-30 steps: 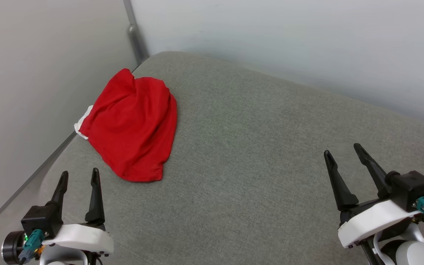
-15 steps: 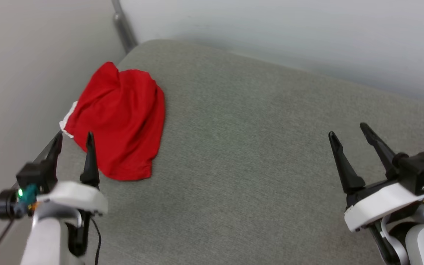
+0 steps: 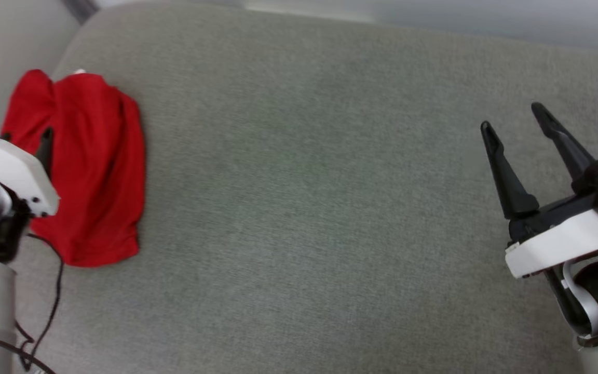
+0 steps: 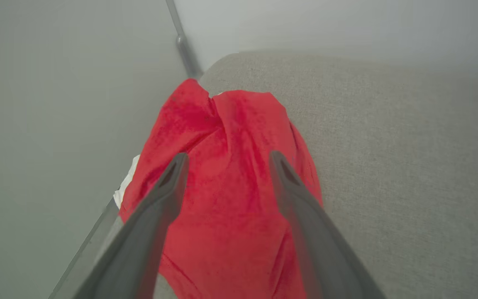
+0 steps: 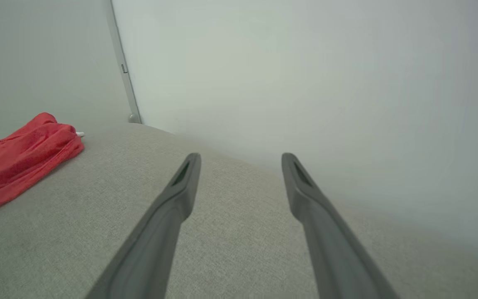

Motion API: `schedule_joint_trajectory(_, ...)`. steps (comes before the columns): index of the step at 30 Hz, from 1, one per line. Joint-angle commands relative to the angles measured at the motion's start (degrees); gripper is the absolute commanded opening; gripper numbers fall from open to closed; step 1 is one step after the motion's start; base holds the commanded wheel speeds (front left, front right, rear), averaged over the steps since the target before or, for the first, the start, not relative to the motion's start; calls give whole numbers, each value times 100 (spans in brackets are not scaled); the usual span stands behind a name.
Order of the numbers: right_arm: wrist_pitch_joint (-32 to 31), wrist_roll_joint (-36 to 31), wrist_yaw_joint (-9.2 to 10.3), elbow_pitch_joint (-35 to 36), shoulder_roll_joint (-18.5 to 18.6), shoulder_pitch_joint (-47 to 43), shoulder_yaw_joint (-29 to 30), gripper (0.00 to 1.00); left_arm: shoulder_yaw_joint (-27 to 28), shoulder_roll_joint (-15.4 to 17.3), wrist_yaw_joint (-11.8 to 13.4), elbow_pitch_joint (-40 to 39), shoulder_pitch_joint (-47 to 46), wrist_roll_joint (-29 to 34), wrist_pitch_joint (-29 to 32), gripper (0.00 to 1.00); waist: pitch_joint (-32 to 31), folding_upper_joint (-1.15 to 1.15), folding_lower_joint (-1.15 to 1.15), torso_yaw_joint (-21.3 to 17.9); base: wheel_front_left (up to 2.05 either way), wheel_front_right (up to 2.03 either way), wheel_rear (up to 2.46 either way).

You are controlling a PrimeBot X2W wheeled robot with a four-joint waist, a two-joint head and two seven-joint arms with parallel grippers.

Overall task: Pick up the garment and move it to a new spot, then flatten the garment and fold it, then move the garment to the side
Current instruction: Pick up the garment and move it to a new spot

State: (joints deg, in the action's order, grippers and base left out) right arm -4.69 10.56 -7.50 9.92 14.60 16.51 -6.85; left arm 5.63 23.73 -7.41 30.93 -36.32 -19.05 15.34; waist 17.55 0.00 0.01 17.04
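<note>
1. Where the garment lies crumpled, at the left edge of the grey cushion beside the wall, a white bit peeks out.
2. My left gripper hangs over it, fingers apart, nothing clamped.
3. My right gripper stands well apart over bare cushion, fingers spread.

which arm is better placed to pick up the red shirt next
Left. The left gripper hangs open right over the garment, its fingers framing the red fabric. The right gripper, also open, is far across the grey cushion from it.
</note>
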Motion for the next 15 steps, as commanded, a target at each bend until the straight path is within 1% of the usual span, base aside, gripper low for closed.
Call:
schedule_joint_trajectory(1,25,1,2,31,42,129,13,100,-49,121,-8,122,-141,-148,299,100,437,0,-1,-370,0,0,0)
schedule_joint_trajectory(5,82,55,2,-6,70,232,45,100,-77,498,-3,430,-269,-526,1274,100,723,0,-1,-527,0,0,0)
schedule_joint_trajectory(8,133,92,2,-28,60,287,39,100,-100,707,-4,572,-246,-775,1840,100,888,0,-1,-615,0,0,0)
schedule_joint_trajectory(11,191,139,2,-79,54,331,33,100,-80,843,-5,698,-101,-1033,2265,100,983,0,-1,-679,0,0,0)
schedule_joint_trajectory(14,232,157,2,-120,46,371,44,100,-20,873,-5,779,-2,-1263,2516,100,1034,0,-1,-717,0,0,0)
schedule_joint_trajectory(15,243,157,2,-130,53,378,52,100,-8,843,-5,811,28,-1335,2582,98,1044,0,-1,-725,0,0,0)
